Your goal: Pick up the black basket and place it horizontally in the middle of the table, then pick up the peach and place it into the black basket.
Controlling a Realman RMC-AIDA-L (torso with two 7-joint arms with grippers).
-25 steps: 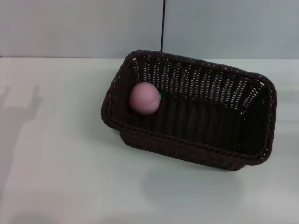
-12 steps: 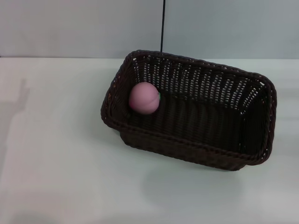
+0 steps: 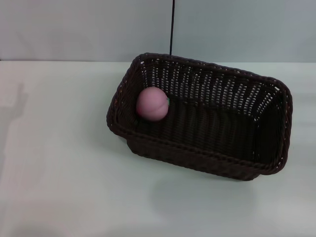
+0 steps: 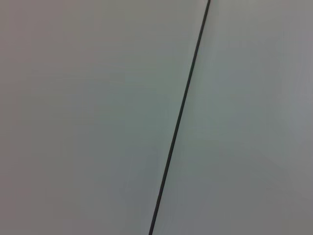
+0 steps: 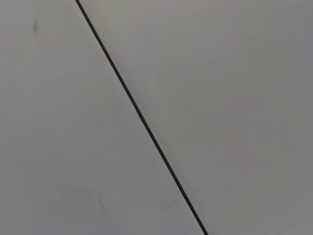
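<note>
a bare test or lab-like setup: a plain flat white tabletop [image 3: 59, 173] stands against a pale grey panelled wall [image 3: 84, 29]. a thin dark vertical seam [image 3: 172, 27] splits that wall.

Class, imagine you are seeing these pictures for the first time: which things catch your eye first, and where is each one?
The dark basket stands out first, sitting on the white table slightly right of centre in the head view. Next comes the pink peach, lying inside the basket at its left end. Neither pincer appears in any view; both wrist views show only a pale wall with a thin dark seam.
</note>
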